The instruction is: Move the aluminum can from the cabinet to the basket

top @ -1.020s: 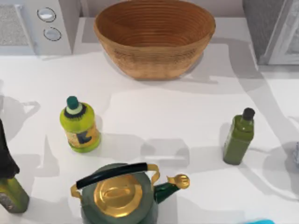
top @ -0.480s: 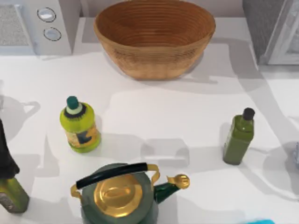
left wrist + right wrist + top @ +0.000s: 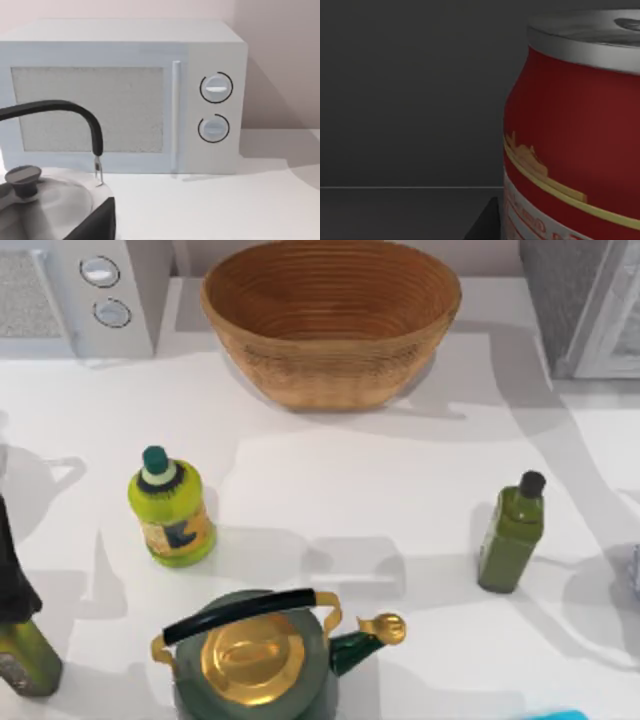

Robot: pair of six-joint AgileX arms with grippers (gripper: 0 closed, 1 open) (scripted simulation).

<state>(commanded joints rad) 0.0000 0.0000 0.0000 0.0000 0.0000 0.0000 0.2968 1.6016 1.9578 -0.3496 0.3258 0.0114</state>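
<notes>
Nothing on the table has shifted since the earlier top views; only the soft shadows near the right edge have changed slightly. You cannot tell whether your right gripper is spread or pressed together. Its wrist camera sits very close to the aluminum can (image 3: 575, 135), which stands upright, red-sided with a gold band and a silver lid, on a dark floor against a dark back wall, so it appears to be inside the cabinet (image 3: 580, 300) at the far right corner of the table (image 3: 340, 490). You have dark, open room beside the can on one side.

Your left gripper's state also cannot be told. Its wrist camera faces a white microwave (image 3: 130, 95) with two round knobs, and a silver kettle (image 3: 45, 200) with a black handle stands close in front.

From above, the basket (image 3: 330, 325) sits at the far middle, between the microwave (image 3: 80, 295) at the far left and the cabinet. You have a wide bare strip in front of the basket. Nearer you stand a yellow-green bottle (image 3: 172, 508) on the left, a green bottle (image 3: 512, 535) on the right, and a green and gold kettle (image 3: 255, 655) at the near edge. A dark-topped bottle (image 3: 20, 630) touches the left edge.
</notes>
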